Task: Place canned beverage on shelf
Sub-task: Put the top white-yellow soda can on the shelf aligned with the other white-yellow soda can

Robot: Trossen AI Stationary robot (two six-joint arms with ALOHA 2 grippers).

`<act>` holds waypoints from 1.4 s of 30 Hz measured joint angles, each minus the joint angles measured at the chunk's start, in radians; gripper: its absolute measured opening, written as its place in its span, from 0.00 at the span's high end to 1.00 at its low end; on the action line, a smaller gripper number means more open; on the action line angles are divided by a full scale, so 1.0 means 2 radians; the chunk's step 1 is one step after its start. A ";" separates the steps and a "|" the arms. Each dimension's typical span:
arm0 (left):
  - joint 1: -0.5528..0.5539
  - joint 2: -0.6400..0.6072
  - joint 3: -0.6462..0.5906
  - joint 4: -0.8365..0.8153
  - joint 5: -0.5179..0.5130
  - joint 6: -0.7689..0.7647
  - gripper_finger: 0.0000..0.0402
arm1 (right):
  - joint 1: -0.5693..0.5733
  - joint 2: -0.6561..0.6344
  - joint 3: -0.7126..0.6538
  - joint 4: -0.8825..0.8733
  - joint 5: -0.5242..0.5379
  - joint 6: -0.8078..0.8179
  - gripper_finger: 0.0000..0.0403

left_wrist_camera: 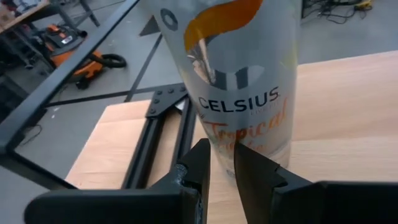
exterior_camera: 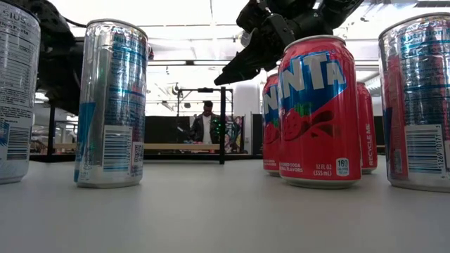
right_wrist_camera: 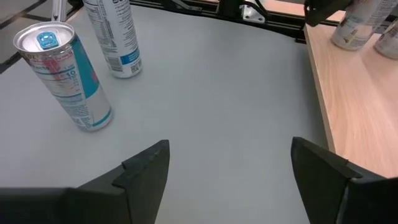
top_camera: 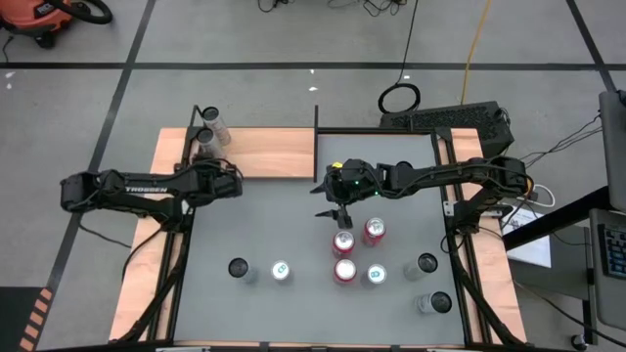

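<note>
Nearest to me, along the front of the table (top_camera: 293, 225), cans wait in a loose row: two silver ones on the left, a red cluster in the middle (top_camera: 343, 271), more silver ones to the right. My right gripper (top_camera: 334, 212) hangs just behind the red soda cans (top_camera: 343, 242), jaws spread wide and holding nothing; through its wrist camera I see only bare grey tabletop between the fingers (right_wrist_camera: 146, 168). I judge this arm is lining up for its next pick: it needs to come forward and down over a red can, then close.

Farther back, my left gripper (left_wrist_camera: 219, 163) sits at the shelf's (top_camera: 269, 152) left end, its fingers nearly together and apart from the can (left_wrist_camera: 233, 74) in front of them, which stands upright on the wood. That one looks delivered, beside another can (top_camera: 215, 125) already on the shelf.
</note>
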 joint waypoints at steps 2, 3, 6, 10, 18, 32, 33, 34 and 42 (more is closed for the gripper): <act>0.010 0.000 0.000 0.008 0.000 0.012 0.82 | 0.000 0.000 0.000 0.000 -0.007 0.000 0.33; 0.014 0.000 0.000 0.014 0.000 0.018 0.82 | 0.000 0.000 0.000 0.000 -0.008 0.000 0.33; 0.023 0.000 0.000 0.039 0.000 0.042 0.82 | 0.000 0.000 0.000 0.000 -0.008 0.000 0.33; 0.029 0.000 0.000 0.060 0.004 0.054 0.82 | 0.000 0.000 0.000 0.000 -0.008 0.000 0.33; 0.031 0.000 0.000 0.059 -0.001 0.055 0.82 | 0.000 0.000 0.000 0.000 -0.008 -0.002 0.33; -0.019 -0.061 0.009 0.052 -0.020 0.077 0.82 | 0.000 0.000 0.000 -0.006 -0.008 -0.003 0.33; -0.018 -0.063 0.009 0.047 -0.023 0.077 0.82 | 0.000 0.000 0.000 -0.006 -0.008 -0.005 0.33; -0.017 -0.064 0.009 0.043 -0.023 0.077 0.82 | 0.000 0.000 0.000 -0.004 -0.008 -0.006 0.33; -0.015 -0.059 0.009 0.039 -0.018 0.077 0.82 | 0.000 0.000 0.000 -0.004 -0.008 -0.006 0.33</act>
